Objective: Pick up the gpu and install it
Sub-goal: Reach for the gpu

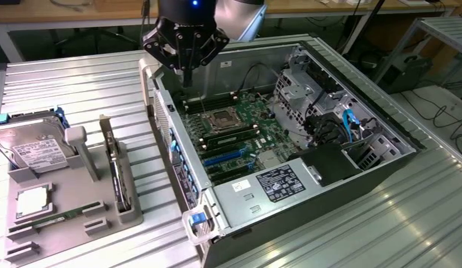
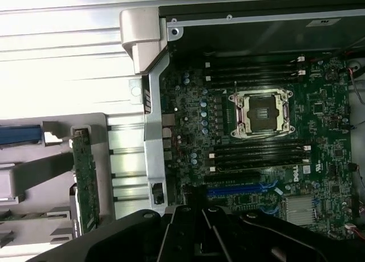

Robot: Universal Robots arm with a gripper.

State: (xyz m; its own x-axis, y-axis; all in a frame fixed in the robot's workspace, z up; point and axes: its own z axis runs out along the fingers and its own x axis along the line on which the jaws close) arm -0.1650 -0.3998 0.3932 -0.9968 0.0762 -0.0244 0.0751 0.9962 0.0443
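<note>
The gpu (image 1: 117, 170) stands on edge in a slot of the grey holder (image 1: 74, 218) at the exterior view's left, its pale bracket pointing up at the far end. In the wrist view the gpu (image 2: 85, 182) is a thin green-edged card. My gripper (image 1: 187, 78) hangs over the far left corner of the open computer case (image 1: 380, 125), well apart from the card. Its fingers (image 2: 191, 216) are shut together with nothing between them. Blue expansion slots (image 1: 227, 159) lie on the motherboard (image 2: 319, 136) inside the case.
A hard drive (image 1: 33, 146) with a white label, a processor (image 1: 29, 202) and a green memory stick (image 1: 56, 218) also sit in the holder. The case's left wall (image 1: 175, 156) stands between holder and motherboard. A power supply (image 1: 279, 184) fills the case's near end.
</note>
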